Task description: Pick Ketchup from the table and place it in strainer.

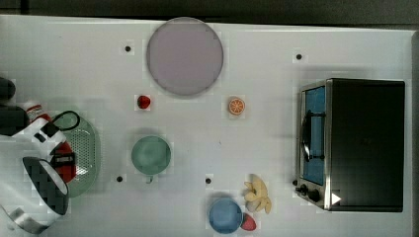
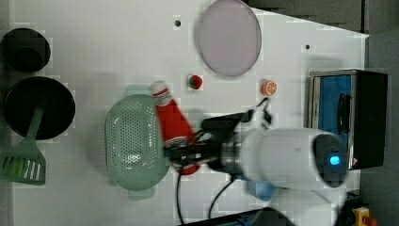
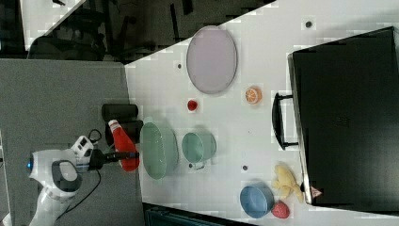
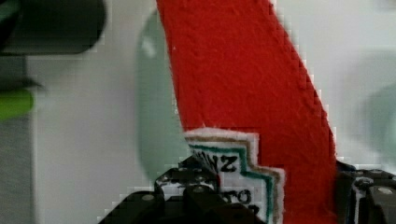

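- The gripper is clamping the red squeeze ketchup bottle mid-frame in the left view.
- It's hanging beside the mint-green perforated plastic strainer; centre it over the basket, lower, then release.

In the left view the ketchup hangs over the right rim of the strainer, held by the gripper.

Bright, even light washes the white worktop, nearly bleaching it. Soft, faint shadows pool just beside the strainer and around the teal bowl. Blocky speckle rings every object. In the wrist view the ketchup looks fuzzy, its surroundings blurred.
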Controlling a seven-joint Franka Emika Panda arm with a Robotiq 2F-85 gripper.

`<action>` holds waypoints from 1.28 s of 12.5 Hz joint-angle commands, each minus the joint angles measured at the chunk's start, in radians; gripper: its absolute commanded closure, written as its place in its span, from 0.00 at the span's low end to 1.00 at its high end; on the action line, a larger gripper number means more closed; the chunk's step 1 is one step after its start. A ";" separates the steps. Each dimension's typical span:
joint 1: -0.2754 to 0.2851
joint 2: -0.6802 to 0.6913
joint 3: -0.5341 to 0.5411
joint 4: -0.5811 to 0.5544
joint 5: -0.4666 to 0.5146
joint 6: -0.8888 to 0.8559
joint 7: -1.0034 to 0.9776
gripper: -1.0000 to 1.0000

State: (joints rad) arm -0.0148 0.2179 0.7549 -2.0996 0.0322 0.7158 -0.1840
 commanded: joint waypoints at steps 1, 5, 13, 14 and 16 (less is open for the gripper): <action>0.018 0.093 -0.018 -0.009 -0.020 0.146 0.206 0.38; 0.033 0.189 -0.022 -0.031 -0.099 0.248 0.297 0.02; -0.097 -0.029 -0.041 -0.007 -0.069 0.228 0.306 0.00; -0.128 -0.072 -0.059 0.000 -0.069 0.194 0.306 0.00; -0.182 -0.154 -0.118 0.032 -0.069 0.069 0.306 0.00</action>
State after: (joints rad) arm -0.1237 0.0771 0.6987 -2.0820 -0.0394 0.8096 0.0556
